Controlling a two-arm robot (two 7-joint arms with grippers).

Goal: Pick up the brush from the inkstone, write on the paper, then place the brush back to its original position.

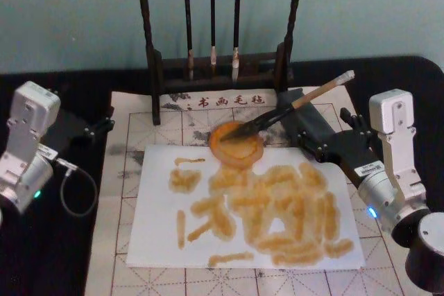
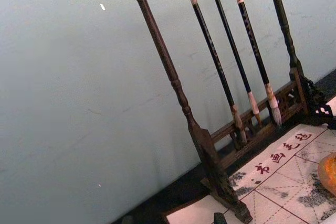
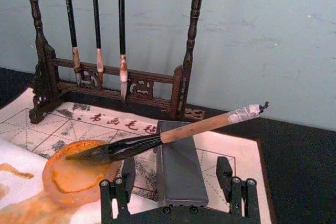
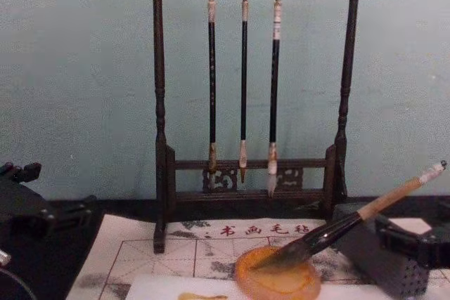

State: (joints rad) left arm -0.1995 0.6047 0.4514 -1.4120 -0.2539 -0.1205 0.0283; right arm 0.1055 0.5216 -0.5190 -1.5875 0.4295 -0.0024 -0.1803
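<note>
The thick calligraphy brush with tan bamboo upper handle, dark lower shaft and fat dark tip lies tilted: bristles resting in the round translucent orange-amber inkstone dish, mid-handle propped on the top edge of the grey rectangular block, white capped end up in the air.

Judged light and stiff along the shaft; bristles soft and wet, so no grip there. Bamboo looks smooth and round, may roll or slip between flat pads. Best hold: the tan section just above the block, square across the shaft.

The plain white paper sheet in front of the dish already carries many orange strokes, so the writing looks done and the brush back in place.

Right gripper sits low just beside the block, jaws apart, nothing between them. Left gripper is parked at the left edge of the red-gridded mat, well apart from the brush; its jaws are open.

Dark wooden rack with three thin hanging brushes stands behind.
</note>
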